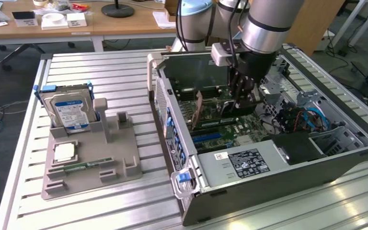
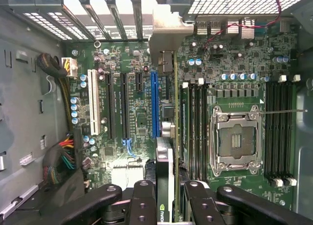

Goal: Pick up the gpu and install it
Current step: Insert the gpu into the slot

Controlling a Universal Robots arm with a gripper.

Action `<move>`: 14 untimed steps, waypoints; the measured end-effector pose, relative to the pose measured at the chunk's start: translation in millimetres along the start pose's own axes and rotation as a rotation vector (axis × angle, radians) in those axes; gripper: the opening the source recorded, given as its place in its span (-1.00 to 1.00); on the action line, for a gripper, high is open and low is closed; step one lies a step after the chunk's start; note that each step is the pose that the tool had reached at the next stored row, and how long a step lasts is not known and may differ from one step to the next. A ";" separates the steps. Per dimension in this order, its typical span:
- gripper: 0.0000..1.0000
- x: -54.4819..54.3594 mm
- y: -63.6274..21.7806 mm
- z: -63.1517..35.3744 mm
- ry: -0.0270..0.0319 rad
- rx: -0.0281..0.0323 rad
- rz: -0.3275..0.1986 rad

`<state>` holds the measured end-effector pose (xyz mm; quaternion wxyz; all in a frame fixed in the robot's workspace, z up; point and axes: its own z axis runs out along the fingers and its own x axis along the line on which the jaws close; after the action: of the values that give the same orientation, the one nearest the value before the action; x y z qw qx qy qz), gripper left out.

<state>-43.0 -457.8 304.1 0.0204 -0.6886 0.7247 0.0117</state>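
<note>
My gripper [image 2: 168, 188] is clamped on the gpu [image 2: 165, 156], held edge-on. It stands over the motherboard [image 2: 230, 73], beside the blue slot [image 2: 154, 102].

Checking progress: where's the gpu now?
In the wrist view the gpu stands edge-on in the gripper inside the computer case, beside the blue slot.

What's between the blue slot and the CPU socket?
Wrist view: between blue slot and CPU socket stand the gpu, edge-on in the gripper, and black memory slots.
</note>
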 end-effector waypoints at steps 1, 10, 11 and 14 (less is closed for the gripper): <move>-0.46 0.1 0.0 0.7 0.0002 -0.0001 -0.001; -0.46 3.9 0.8 8.8 0.0000 -0.0003 -0.005; -0.46 4.0 1.0 9.7 0.0001 -0.0003 -0.006; -0.46 4.2 1.2 11.6 0.0001 -0.0003 -0.006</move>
<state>-44.3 -461.4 292.3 0.0203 -0.6908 0.7227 0.0118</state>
